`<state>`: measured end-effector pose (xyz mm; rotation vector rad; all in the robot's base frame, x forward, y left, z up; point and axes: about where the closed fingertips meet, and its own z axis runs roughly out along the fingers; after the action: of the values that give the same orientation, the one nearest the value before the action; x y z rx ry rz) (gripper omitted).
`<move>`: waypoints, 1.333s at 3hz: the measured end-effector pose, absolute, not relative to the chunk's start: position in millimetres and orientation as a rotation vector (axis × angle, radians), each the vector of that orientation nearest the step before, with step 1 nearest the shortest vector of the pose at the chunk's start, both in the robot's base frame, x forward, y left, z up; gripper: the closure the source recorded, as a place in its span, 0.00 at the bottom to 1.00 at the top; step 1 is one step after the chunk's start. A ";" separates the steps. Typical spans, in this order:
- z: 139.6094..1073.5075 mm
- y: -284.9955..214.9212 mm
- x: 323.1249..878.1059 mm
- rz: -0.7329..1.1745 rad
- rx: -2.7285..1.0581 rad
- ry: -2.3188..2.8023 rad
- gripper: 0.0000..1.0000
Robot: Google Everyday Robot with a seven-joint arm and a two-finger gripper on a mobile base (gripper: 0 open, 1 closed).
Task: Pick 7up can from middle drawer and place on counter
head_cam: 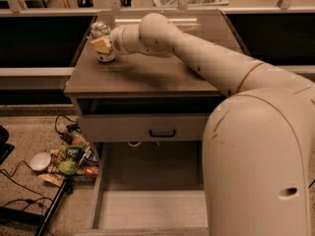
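The 7up can (100,32), with its silver top and pale body, stands upright at the far left corner of the counter (147,75). My gripper (103,47) reaches in from the right and is opening around the can, one cream finger (102,45) across its side. The can's base seems to rest on the counter, though I cannot tell for sure. The middle drawer (147,210) is pulled out below, and its plank floor is bare where it shows. My arm hides the drawer's right part.
A grey drawer front with a small black handle (162,132) sits just under the counter. Snack bags (71,156), a white disc (39,161) and cables lie on the floor to the left. My arm's large body (256,171) fills the right foreground.
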<state>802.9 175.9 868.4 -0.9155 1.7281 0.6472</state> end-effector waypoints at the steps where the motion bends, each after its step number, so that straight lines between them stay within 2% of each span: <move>1: 868.3 175.9 802.9 0.647 -0.916 1.728 0.51; 3: 867.8 177.0 802.6 0.649 -0.917 1.728 0.04; 4: 872.8 177.9 801.5 0.659 -0.929 1.710 0.00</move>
<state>801.5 177.9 872.8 -0.9293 1.7101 0.6593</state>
